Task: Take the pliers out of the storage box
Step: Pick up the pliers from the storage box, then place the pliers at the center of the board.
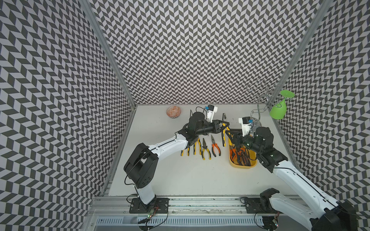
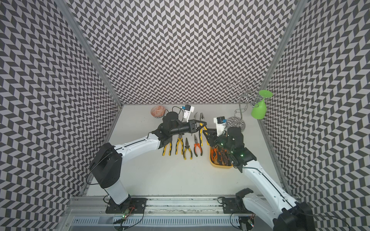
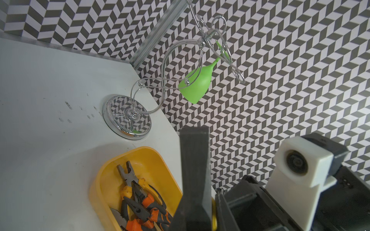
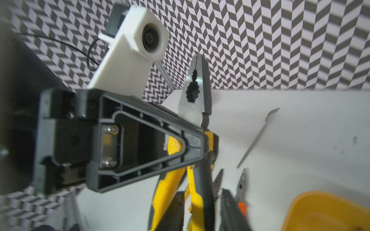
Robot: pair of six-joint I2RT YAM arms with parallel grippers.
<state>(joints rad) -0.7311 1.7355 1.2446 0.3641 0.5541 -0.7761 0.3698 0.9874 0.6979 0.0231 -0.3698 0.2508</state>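
I see black-and-white chevron walls (image 1: 200,50) on three sides, aluminium corner posts (image 1: 108,50), pale scuffed tabletop (image 1: 180,176), metal rail (image 1: 200,200) nearest me, even light

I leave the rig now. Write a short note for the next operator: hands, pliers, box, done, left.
Left hand: shut on yellow-and-black metal pliers, near the pivot.
Right hand: open, straddling the same handles.
Done: four pliers in a row on the white table.
Left: set down the held pair; several orange-and-black pliers lie in the shallow yellow plastic storage box.
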